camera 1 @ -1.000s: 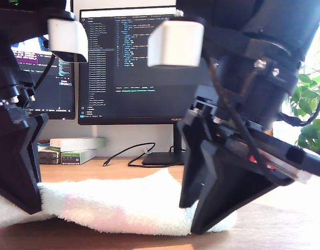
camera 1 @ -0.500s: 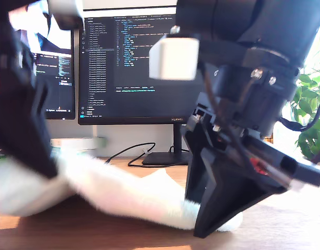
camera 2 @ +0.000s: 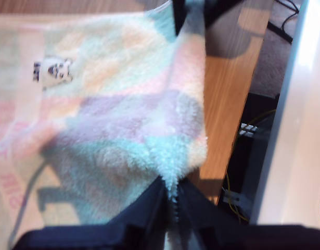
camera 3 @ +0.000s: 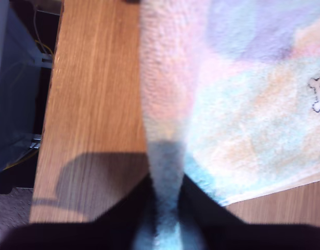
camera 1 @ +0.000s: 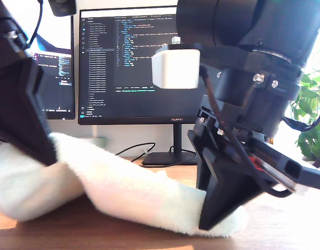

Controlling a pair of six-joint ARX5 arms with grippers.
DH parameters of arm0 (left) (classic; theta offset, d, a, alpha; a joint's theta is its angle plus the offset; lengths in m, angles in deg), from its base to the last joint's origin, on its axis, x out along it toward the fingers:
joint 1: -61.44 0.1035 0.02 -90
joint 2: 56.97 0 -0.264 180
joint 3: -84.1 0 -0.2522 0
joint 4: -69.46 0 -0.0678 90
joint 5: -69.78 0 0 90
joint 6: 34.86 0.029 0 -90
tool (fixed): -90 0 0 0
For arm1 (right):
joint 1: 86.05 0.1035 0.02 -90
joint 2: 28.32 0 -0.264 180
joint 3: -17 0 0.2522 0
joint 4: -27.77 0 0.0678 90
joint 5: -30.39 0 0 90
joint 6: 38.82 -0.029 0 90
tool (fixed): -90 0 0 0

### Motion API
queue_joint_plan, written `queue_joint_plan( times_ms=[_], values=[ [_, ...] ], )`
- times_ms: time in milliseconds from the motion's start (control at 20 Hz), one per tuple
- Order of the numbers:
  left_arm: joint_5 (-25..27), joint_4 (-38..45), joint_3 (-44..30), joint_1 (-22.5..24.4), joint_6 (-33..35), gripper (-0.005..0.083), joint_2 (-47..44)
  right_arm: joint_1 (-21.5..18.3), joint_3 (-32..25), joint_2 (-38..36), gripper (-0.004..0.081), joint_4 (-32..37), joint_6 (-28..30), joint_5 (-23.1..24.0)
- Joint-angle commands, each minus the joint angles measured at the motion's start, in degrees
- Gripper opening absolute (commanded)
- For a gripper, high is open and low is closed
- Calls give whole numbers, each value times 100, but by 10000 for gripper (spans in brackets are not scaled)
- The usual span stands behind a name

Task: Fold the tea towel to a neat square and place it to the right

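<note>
Fingers [camera 2: 149, 216] of my first gripper [camera 2: 170, 208] pinch a towel [camera 1: 133, 195] edge; the second gripper [camera 3: 165, 208] likewise pinches a bunched edge. In the exterior view, one arm holds its end of the towel raised at that view's left, the other pins its end low on the wooden surface [camera 1: 284, 229] at the right, cloth sagging between.

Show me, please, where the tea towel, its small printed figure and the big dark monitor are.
tea towel [camera 1: 133, 190]: exterior view, fluffy middle of the cloth.
printed figure [camera 2: 52, 70]: first wrist view, centre of the dark print.
monitor [camera 1: 123, 62]: exterior view, lit screen area.
</note>
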Motion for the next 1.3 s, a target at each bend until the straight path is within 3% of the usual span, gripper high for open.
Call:
queue_joint_plan(
  times_ms=[0,150,450,850,1100,1250],
  values=[
    [-24,-61,17,13,-15,-19,-22,28,-35,72,-12,-28,-70,46],
    [-129,-328,17,11,-15,-19,-22,61,63,72,-12,-365,-87,278],
    [-1027,-953,17,9,-35,-19,7,61,627,72,-12,-1733,-533,258],
    [-2177,-1541,17,-125,-57,-19,48,46,1346,72,-12,-3427,-514,256],
    [-2138,-1626,17,-122,52,-19,343,-76,1788,72,-12,-3220,-470,258],
    [-1683,-1541,17,-76,35,-19,525,-170,1814,142,-12,-2719,-470,258]
  ],
)
